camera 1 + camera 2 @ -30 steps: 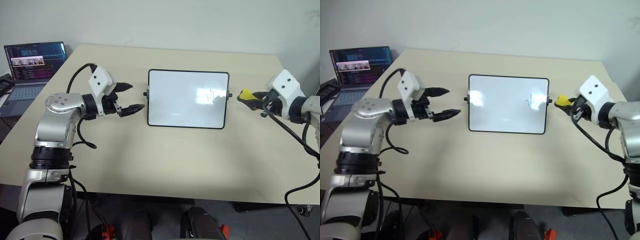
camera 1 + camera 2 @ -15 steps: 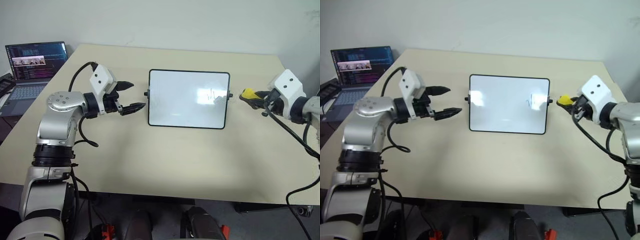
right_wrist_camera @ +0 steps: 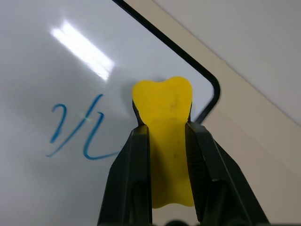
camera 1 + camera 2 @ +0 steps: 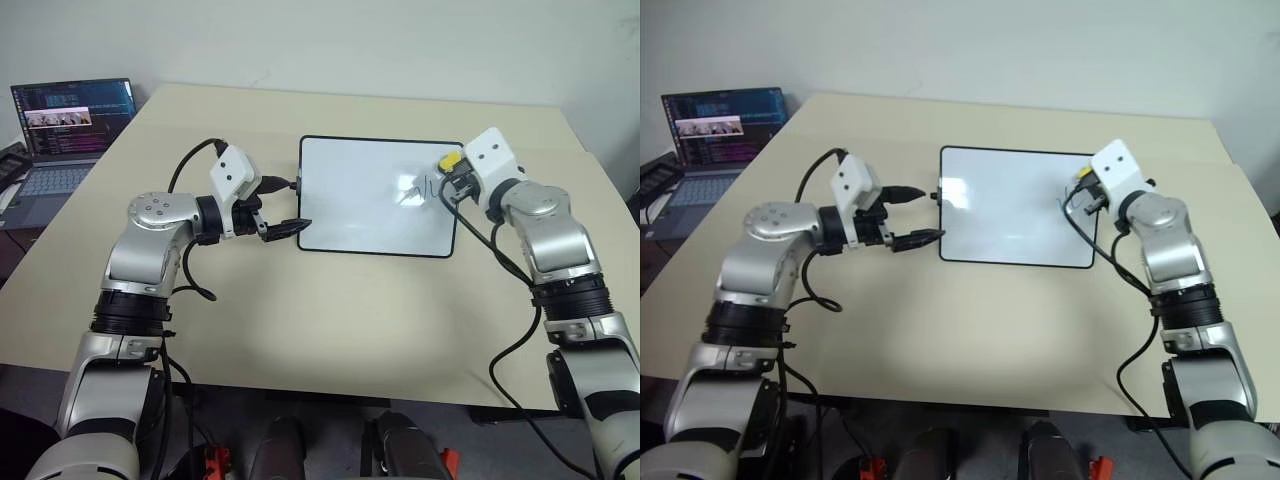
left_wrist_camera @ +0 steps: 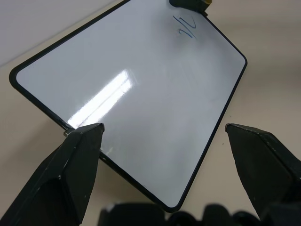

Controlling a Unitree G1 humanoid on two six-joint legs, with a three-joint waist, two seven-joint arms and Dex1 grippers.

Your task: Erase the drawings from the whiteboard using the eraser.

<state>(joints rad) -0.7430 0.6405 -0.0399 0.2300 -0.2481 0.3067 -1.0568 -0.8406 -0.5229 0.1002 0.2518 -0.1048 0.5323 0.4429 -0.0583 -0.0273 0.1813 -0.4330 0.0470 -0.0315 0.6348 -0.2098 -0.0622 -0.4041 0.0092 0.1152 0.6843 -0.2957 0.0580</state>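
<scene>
The whiteboard lies flat at the table's middle, black-framed. A small blue scribble, the drawings, sits near its far right corner, also seen from the head at the drawings. My right gripper is shut on the yellow eraser, whose tip is over the board's far right corner, just right of the scribble; touching or hovering I cannot tell. My left gripper stands open at the board's left edge, nothing between its fingers.
A laptop with a lit screen stands at the table's far left corner. The beige table has bare room in front of the board. A small black knob juts from the board's left side.
My right arm swung in from the right, carrying the eraser over the board's far right corner. My left gripper shifted a little right, up to the board's left edge.
</scene>
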